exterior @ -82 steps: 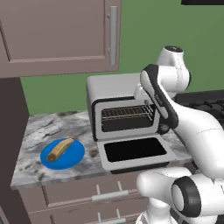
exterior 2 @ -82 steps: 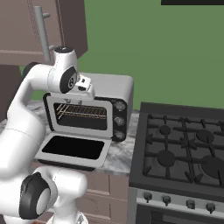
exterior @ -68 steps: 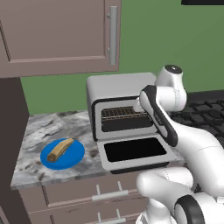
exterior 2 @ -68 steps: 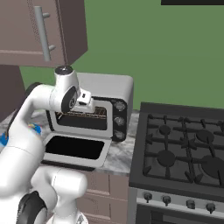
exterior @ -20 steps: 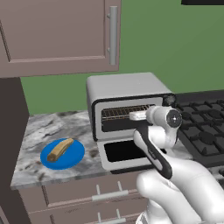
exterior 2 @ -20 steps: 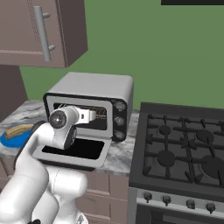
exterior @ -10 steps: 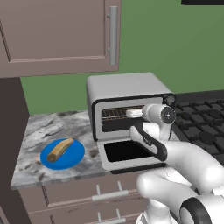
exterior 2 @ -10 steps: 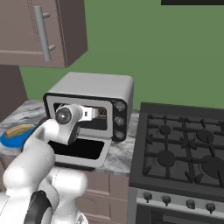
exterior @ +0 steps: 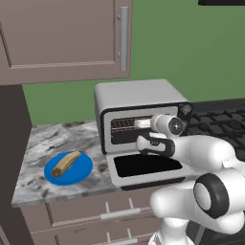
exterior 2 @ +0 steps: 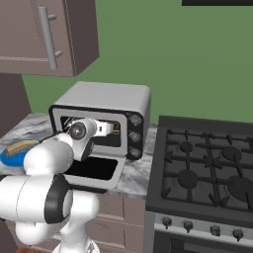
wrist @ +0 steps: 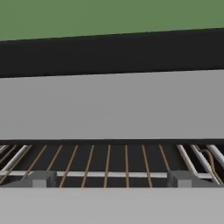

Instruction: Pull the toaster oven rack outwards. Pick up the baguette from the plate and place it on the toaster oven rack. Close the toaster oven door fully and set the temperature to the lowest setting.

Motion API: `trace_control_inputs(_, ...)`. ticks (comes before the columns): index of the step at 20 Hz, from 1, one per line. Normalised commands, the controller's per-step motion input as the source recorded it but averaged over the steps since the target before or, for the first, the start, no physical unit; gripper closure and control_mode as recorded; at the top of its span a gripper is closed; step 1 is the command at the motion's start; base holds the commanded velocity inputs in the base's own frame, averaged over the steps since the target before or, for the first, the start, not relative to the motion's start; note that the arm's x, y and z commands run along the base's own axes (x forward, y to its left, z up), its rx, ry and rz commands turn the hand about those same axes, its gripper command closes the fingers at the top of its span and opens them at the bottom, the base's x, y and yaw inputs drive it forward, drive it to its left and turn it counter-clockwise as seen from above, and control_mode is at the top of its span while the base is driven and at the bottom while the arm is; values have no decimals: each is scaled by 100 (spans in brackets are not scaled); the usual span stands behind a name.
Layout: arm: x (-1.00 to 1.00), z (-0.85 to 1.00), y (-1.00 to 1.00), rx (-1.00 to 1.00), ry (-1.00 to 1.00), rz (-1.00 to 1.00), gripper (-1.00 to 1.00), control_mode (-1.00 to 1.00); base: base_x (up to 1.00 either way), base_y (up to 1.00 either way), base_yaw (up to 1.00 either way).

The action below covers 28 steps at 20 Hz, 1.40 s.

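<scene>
Now the end effector [wrist: 108,178] sits at the mouth of the toaster oven [exterior: 136,103], fingers spread wide, empty, just above the rack [wrist: 107,164] — door [exterior: 146,167] down, baguette [exterior: 65,163] left of it on the plate [exterior: 83,167].

You get even, flat, rendered light across the kitchen, with no glare and only soft shading under the wall cabinet [exterior: 67,38] and inside the toaster oven [exterior: 139,103]. Both base views look slightly soft and low in detail. Your hand view is no blurrier, its rack [wrist: 107,168] wires distinct at close range.
</scene>
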Motion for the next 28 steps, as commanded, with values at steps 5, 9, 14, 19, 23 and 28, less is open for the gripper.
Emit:
trace_control_inputs(5,18,-9,1,0,0,0,-100,-100,0,0,0)
trace_control_inputs(9,15,0,0,0,0,0,-100,-100,0,0,0)
trace_control_inputs(14,16,0,0,0,3,0,-100,-100,0,0,0)
trace_control_inputs(19,16,-9,2,0,3,0,-100,-100,0,0,0)
trace_control_inputs(23,16,-14,8,0,0,0,-100,-100,0,0,0)
trace_control_inputs(28,2,-39,0,0,4,-3,-100,-100,0,0,0)
